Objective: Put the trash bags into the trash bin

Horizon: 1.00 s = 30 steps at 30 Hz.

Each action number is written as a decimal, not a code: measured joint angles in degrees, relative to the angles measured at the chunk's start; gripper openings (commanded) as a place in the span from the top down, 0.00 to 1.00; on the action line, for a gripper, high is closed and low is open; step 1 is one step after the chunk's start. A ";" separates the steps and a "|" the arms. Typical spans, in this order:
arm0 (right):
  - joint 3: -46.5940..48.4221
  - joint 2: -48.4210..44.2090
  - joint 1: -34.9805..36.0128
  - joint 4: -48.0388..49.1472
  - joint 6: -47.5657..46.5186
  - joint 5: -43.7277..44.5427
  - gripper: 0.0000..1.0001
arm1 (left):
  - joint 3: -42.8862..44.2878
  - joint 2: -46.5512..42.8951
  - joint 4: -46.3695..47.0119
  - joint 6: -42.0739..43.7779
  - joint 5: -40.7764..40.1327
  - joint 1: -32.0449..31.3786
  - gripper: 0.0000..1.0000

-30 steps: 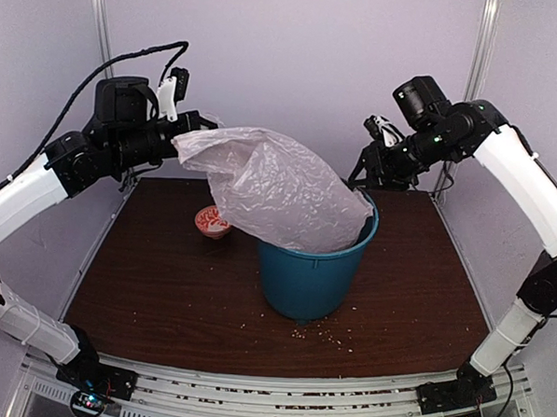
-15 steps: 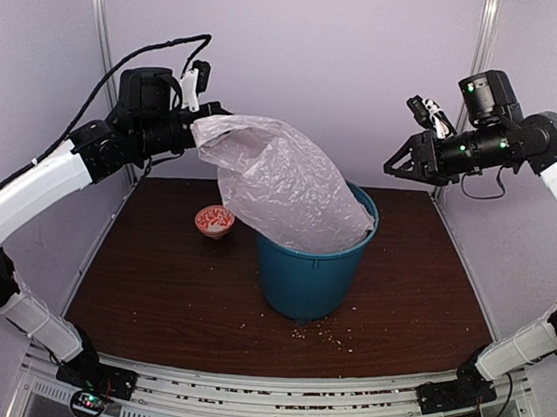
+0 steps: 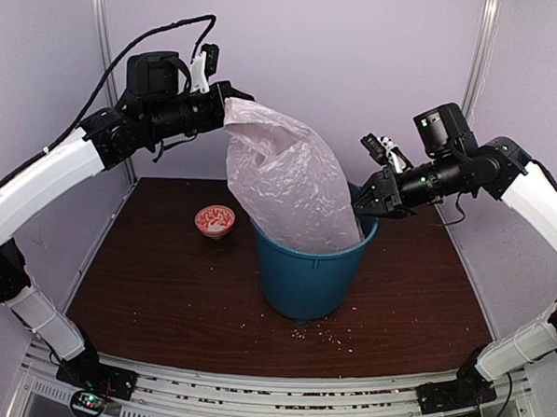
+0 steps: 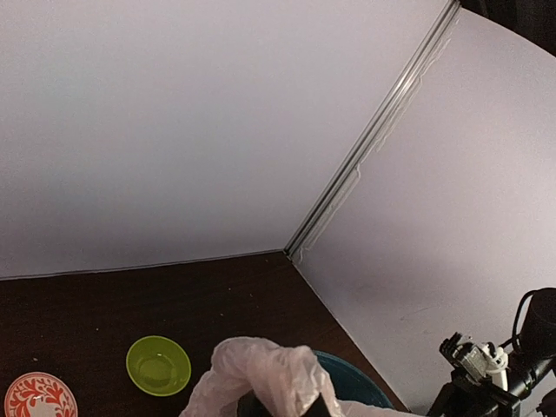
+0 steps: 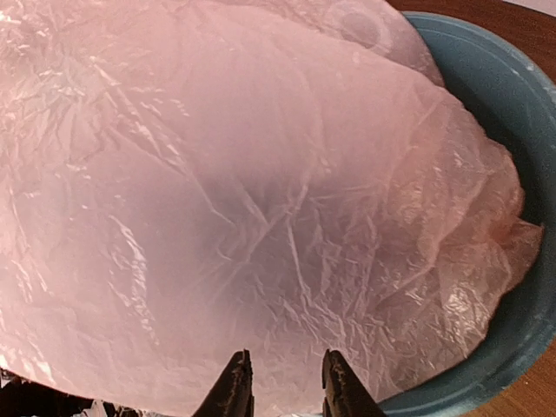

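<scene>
one trash bag (image 3: 284,185), thin, crinkly, pale pink and see-through, stands drawn up tall like a sail. its lower end is tucked inside the trash bin (image 3: 308,275), and its upper corner rises toward 11 o'clock of the bin. there my left gripper (image 3: 228,103) is pressed together on a bunch of the plastic and holds it high. the bin is one teal-blue round bucket that narrows toward its base, standing mid-table. my right gripper (image 5: 284,391) hangs at 2 o'clock of the rim, close against the bag's side. its fingers (image 5: 233,393) stand a little apart, and i cannot tell whether they touch the plastic. i count two bowls: one red-and-white bowl (image 3: 214,220) at 9 o'clock of the bin and one lime-green bowl (image 4: 158,365), at 2 to 3 o'clock of the red one in my left wrist view. crumbs (image 3: 328,337) lie on the table (image 3: 162,296) at 6 o'clock of the bin.
</scene>
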 measured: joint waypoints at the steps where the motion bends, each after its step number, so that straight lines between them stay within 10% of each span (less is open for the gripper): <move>1: -0.07 0.39 0.59 0.66 0.13 -0.11 0.73 | -0.13 -0.02 0.00 -0.28 0.33 0.02 1.00; 16: 3.06 13.84 1.86 5.95 4.11 6.47 0.73 | -4.46 -0.39 -0.13 -1.73 2.21 -0.04 1.00; 30: 8.17 4.74 -1.42 1.18 3.50 11.58 0.44 | -4.46 -0.68 -0.07 -1.18 1.81 -0.04 1.00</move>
